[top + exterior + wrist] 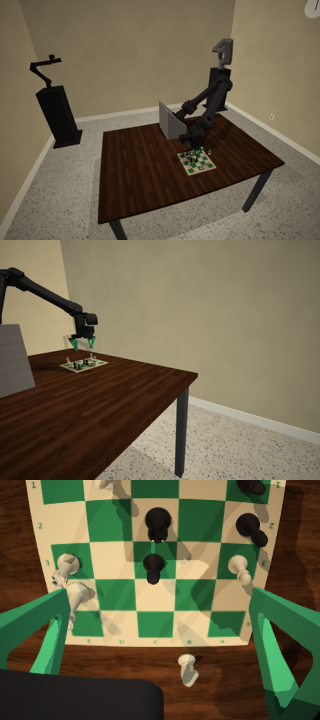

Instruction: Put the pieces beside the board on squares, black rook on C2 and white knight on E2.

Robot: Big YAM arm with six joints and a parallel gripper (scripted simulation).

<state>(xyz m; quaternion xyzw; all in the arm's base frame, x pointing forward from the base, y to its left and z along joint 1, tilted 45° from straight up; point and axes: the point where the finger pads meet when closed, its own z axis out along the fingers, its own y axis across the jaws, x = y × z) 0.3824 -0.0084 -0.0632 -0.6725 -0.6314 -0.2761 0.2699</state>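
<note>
Though off-board, one white knight [209, 152] [68, 359] [188, 670].

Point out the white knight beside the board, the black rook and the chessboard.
White knight [209, 152] [68, 360] [187, 669]: top, exterior, wrist views; its body.
Black rook [191, 160] [86, 362] [158, 521]: same three views; its body.
Chessboard [189, 174] [77, 372] [205, 641]: same views; its pale border.

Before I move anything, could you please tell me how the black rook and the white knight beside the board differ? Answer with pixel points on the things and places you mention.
The black rook [191, 160] [86, 362] [158, 522] is dark, while the white knight [209, 152] [68, 359] [187, 669] is pale. The rook stands on the board, on C2; the knight stands off it, past the lettered edge. The rook's top is notched, whereas the knight's head juts to one side. Both are upright.
</note>
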